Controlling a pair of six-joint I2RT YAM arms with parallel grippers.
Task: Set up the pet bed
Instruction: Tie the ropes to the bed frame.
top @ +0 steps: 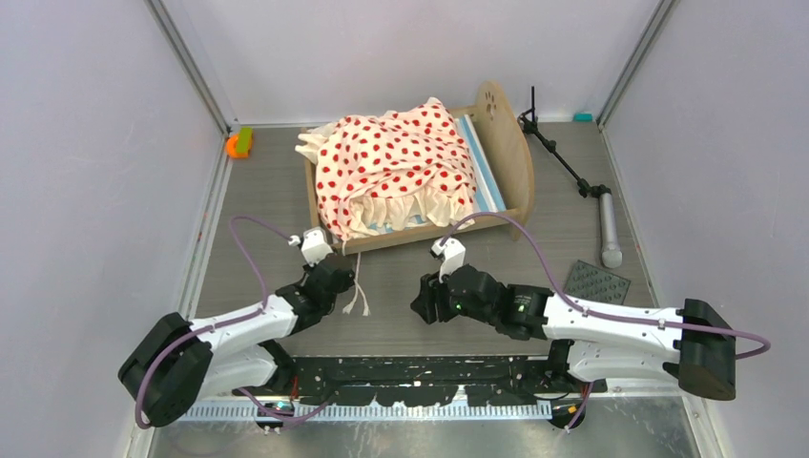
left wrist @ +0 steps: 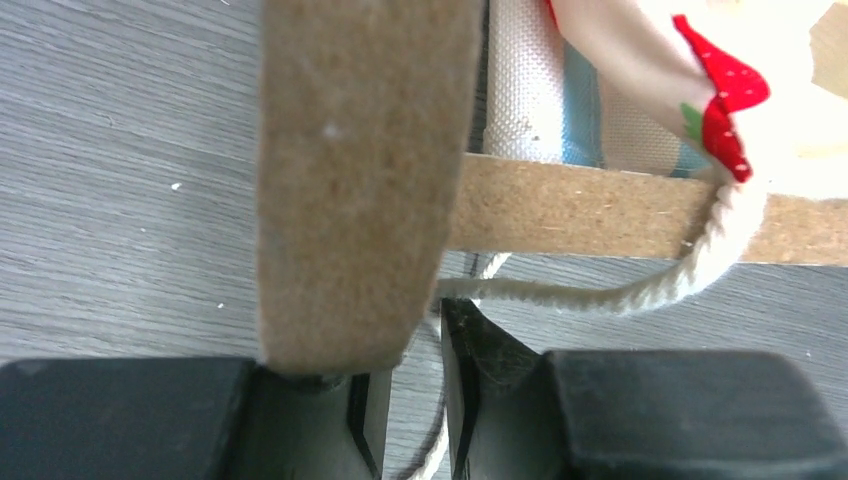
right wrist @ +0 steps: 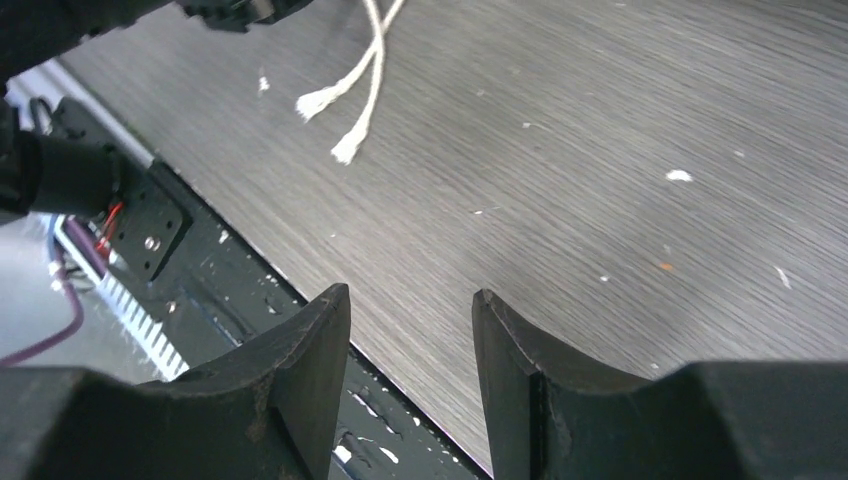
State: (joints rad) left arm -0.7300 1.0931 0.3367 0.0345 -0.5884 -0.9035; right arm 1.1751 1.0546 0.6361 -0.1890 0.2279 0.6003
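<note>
Pet bed point(top: 510, 167) stands at the middle far side of the table point(top: 591, 239). Its long axis runs left to right, with the right end angled slightly farther from the arm bases. The paw-marked end board point(top: 501, 124) is upright at the right end. The red-spotted ruffled bedding point(top: 391, 167) is heaped over the left and middle of the frame, not spread. The striped mattress point(top: 480, 170) is exposed at the right end and in places along the near rail. Two white cords point(top: 358, 291) hang from the bedding onto the table. The left gripper point(top: 320, 260) is at the bed's near-left corner, with the bed directly ahead of it. Its wrist view shows the edge of the left end board point(left wrist: 360, 180) close over one finger and the near side rail point(left wrist: 590, 205) running off to the right. A cord point(left wrist: 570, 295) passes down through the slim gap between the jaws. The jaws are narrow; whether they bear on cord or board cannot be determined. The right gripper point(right wrist: 410, 320) hovers over bare table on the base side of the near rail, jaws moderately apart and empty. It points toward the cord ends and the left arm, not the bed. Judgement: the left arm is nearer and better aligned, and the coming move turns on that corner, so any draw on the bedding should run along the bed's length toward the exposed right end
</note>
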